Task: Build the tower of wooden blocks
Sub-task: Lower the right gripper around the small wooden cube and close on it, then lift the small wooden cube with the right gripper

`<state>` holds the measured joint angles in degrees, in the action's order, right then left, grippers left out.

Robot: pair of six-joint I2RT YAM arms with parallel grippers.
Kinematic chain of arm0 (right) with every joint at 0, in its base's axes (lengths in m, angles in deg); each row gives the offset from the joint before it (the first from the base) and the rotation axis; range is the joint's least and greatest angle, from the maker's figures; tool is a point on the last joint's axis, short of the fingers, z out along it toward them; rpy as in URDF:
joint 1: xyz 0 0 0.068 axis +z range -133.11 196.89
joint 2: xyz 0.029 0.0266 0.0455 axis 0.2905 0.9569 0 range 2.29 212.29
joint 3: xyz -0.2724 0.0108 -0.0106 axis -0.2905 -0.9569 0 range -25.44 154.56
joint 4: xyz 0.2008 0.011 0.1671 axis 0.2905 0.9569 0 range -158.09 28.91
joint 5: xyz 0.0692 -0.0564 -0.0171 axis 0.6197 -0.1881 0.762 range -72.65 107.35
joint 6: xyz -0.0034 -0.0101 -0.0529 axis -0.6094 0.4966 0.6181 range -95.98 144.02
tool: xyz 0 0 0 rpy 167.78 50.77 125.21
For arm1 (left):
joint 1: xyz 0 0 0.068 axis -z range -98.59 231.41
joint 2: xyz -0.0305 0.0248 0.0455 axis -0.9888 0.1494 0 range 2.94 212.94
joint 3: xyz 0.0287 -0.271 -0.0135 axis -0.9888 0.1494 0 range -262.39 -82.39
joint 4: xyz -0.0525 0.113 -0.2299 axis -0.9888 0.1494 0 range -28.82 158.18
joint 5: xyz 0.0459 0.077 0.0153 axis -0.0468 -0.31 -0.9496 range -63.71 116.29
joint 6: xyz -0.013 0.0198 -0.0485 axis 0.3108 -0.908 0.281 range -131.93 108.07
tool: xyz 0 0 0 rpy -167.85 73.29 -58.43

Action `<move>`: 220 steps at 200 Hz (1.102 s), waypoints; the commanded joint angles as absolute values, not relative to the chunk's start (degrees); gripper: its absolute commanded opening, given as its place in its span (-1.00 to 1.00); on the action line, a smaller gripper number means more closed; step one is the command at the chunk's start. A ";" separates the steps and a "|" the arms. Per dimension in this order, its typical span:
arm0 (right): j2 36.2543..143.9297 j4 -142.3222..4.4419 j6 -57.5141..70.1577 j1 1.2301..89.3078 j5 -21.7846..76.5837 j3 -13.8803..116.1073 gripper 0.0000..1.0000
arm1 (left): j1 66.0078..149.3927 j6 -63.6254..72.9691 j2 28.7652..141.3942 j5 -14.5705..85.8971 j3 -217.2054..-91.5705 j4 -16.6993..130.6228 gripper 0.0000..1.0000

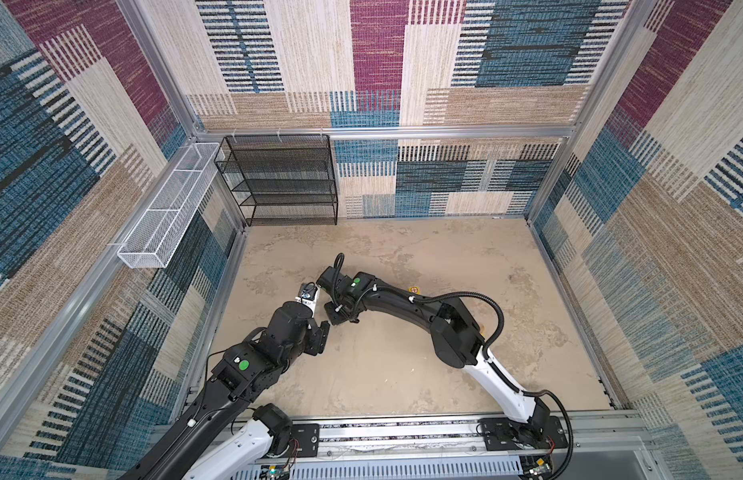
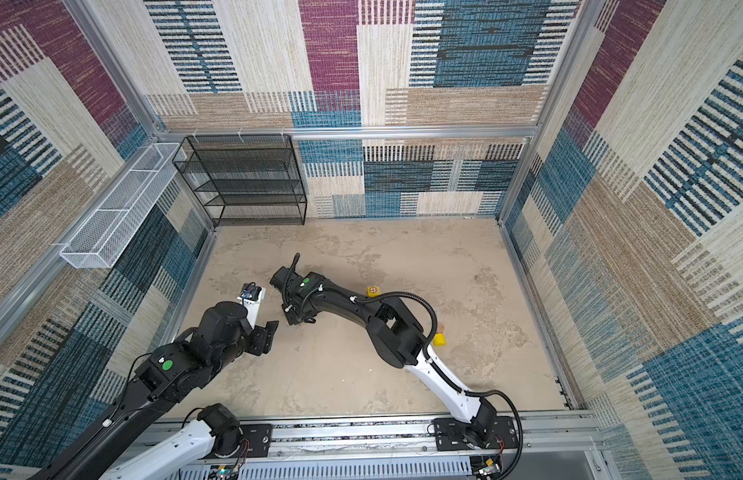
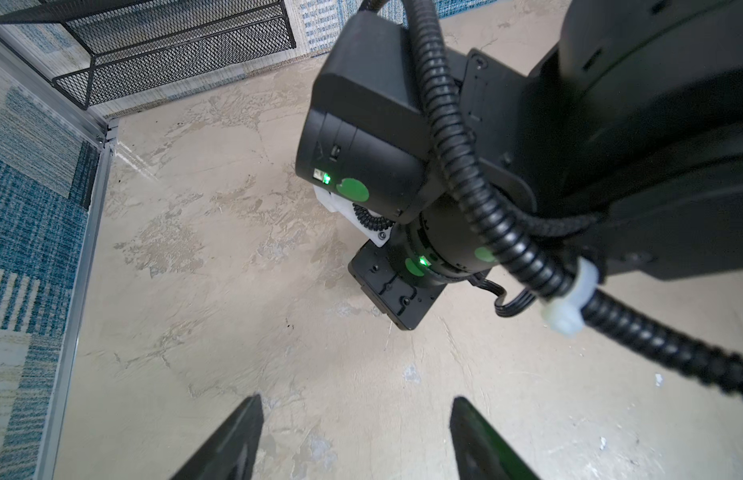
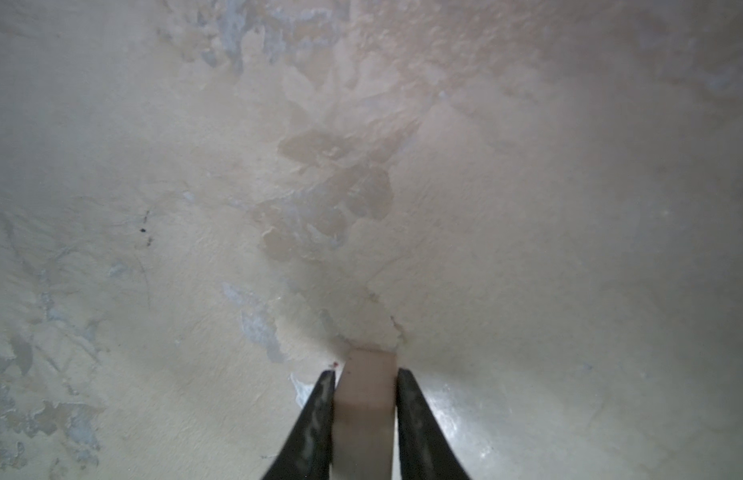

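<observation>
Tan wood is filling the gap between the right gripper's (image 4: 365, 372) black fingers: they are clamping a plain tan oblong wood brick (image 4: 363, 419) by its sides, its long axis running along the fingers and pointing down at the mottled beige tabletop (image 4: 153, 208), though whether its end is touching I cannot tell. Just beside it the left gripper (image 3: 357, 432) is hovering, jaws apart and empty, while the red-marked yellow cube (image 2: 373, 291) and yellow cylinder (image 2: 440, 340) are lying well off past the right arm (image 2: 349, 307), and no tower is showing.

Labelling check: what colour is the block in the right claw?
Pale tan block; best in right wrist view.
</observation>
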<state>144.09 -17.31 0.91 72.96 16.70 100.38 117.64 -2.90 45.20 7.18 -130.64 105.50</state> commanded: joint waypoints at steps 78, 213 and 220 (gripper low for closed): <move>130.28 -33.08 -5.27 73.14 29.97 78.41 -0.64 | 117.62 -3.95 44.82 5.79 -130.63 104.83 0.51; 126.47 -39.03 -4.27 73.13 40.67 68.39 -0.62 | 117.62 -3.59 45.01 4.32 -130.66 105.38 0.51; 126.86 -38.61 -3.96 73.12 40.47 68.87 -0.62 | 117.62 -3.59 44.95 4.21 -130.62 105.40 0.51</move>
<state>126.30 -37.26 -5.17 73.07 38.19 67.66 117.64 -2.87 44.94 5.45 -130.64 105.54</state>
